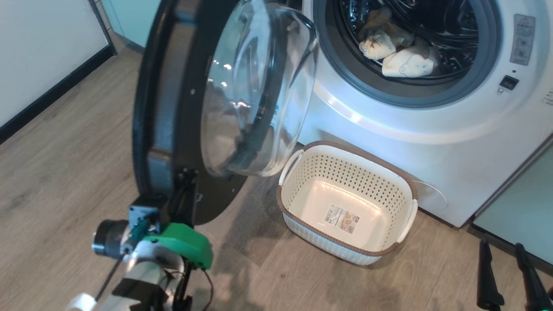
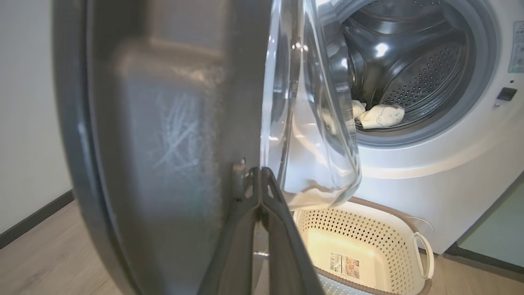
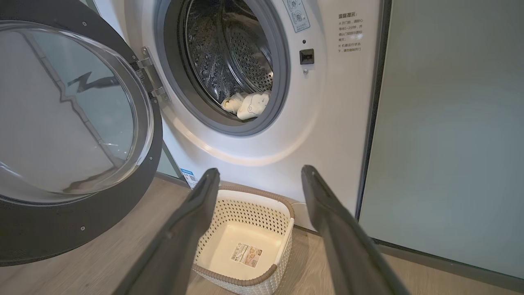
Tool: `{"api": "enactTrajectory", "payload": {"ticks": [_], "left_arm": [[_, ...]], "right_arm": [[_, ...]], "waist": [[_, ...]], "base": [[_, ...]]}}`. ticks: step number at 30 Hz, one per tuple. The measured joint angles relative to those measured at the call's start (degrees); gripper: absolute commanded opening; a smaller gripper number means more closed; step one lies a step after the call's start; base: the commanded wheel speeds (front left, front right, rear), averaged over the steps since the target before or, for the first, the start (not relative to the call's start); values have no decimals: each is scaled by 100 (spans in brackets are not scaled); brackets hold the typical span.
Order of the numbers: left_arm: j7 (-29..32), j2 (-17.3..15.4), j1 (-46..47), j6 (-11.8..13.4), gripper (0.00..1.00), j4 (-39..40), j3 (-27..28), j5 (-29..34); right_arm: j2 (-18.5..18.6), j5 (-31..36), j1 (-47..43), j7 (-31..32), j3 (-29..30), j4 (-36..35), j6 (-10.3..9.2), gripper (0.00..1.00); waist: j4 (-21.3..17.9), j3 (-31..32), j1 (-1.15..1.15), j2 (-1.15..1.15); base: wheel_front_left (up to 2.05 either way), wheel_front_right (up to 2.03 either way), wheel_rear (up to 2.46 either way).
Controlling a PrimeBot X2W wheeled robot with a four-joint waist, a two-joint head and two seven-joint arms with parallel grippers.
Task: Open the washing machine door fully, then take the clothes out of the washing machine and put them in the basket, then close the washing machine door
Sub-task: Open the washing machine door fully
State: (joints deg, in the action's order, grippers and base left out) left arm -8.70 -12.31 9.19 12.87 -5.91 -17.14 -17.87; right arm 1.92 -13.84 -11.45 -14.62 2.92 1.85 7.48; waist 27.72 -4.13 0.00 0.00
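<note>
Clothes (image 3: pixel 249 105) in washing machine (image 3: pixel 245 155) drum, 12 o'clock of right gripper (image 3: pixel 260 170), spread wide, empty | left gripper (image 2: pixel 257 176) pinched closed, tips apparently against washing machine door (image 2: pixel 163 123) | basket (image 3: pixel 245 193) 6 o'clock of drum

A grey-brown floor of wood-look planks (image 1: pixel 65 164) spreads across the scene, its boards running lengthwise with darker grain streaks. Along the floor's left edge stands a plain white wall (image 1: pixel 43 52) footed by a black skirting board (image 1: pixel 56 93), and past the wall's end, at the far left corner, a pale green panel (image 1: pixel 129 17) shows. At the floor's right edge rises a tall, smooth pale green cabinet panel (image 3: pixel 450 123), with a dark plinth strip (image 3: pixel 430 256) beneath it where it meets the planks.
</note>
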Motion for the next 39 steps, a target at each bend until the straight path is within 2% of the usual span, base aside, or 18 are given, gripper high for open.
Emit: {"api": "enactTrajectory", "payload": {"ticks": [11,16,20,33,39], "left_arm": [[-501,-192,80,8,0,-856,631,-235],[-554,-205,268,-147,0,-1269,892,-247],[-568,-189,432,-272,0,-1315,1337,-192],[-593,-10,781,-753,0,-1815,2442,426],[-594,29,1209,-822,0,-2163,2754,724]], "right_arm": [[0,81,1,0,-4,0,0,100],[0,119,1,0,-8,1,0,100],[0,133,1,0,-12,1,0,100],[0,292,1,0,-25,-23,0,100],[0,425,19,0,-35,-49,0,100]], "waist": [[-156,-28,0,0],[-208,-45,0,0],[-244,-47,0,0],[-298,-192,0,0],[-326,-384,0,0]], "base": [[0,0,0],[0,0,0],[0,0,0],[0,0,0],[0,0,0]]}}
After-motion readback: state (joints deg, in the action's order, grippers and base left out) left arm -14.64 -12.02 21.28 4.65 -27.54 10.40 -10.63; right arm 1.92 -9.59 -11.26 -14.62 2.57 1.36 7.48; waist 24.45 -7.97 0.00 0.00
